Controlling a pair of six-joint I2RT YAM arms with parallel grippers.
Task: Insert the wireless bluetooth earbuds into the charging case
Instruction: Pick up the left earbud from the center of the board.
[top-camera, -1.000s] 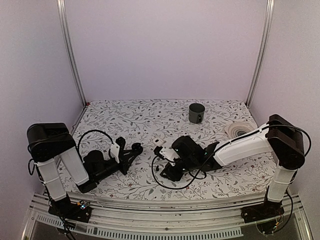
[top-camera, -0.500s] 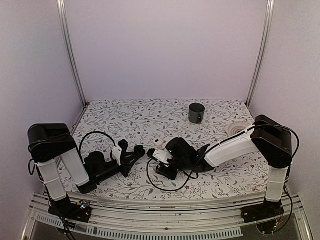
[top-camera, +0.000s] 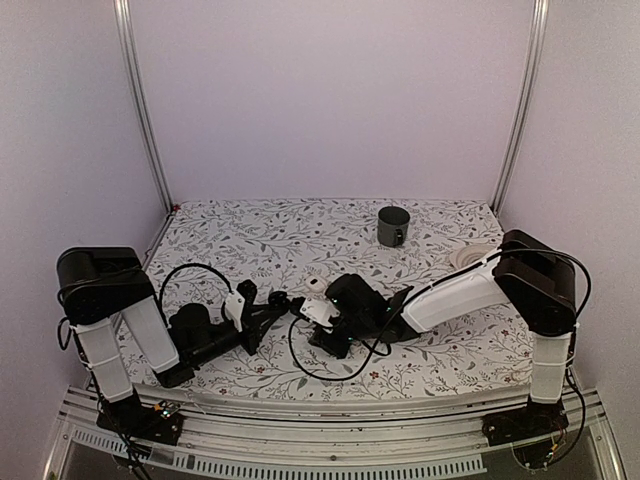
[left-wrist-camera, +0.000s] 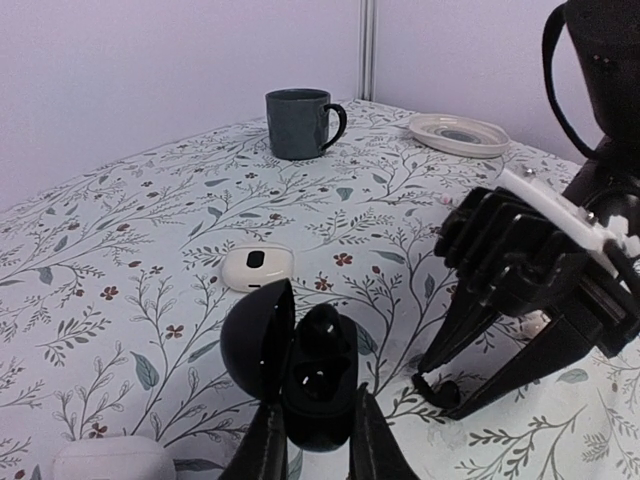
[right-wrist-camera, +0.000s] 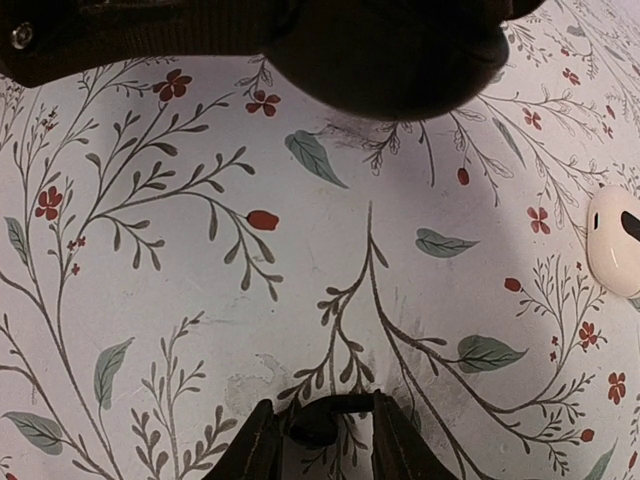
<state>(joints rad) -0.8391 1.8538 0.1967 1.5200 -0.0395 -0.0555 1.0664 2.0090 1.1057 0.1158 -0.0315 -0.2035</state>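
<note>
Left gripper (left-wrist-camera: 315, 420), jaws closed on open charging case (left-wrist-camera: 320, 375); right gripper (right-wrist-camera: 322, 412), now nearer, jaws closing on an earbud (right-wrist-camera: 318, 428).

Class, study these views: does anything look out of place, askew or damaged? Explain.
Nothing is spilled or broken. One oddity: a small white piece with a dark spot lies loose on the cloth just beyond the open black charging case, which the left gripper holds. It is white among black parts.
</note>
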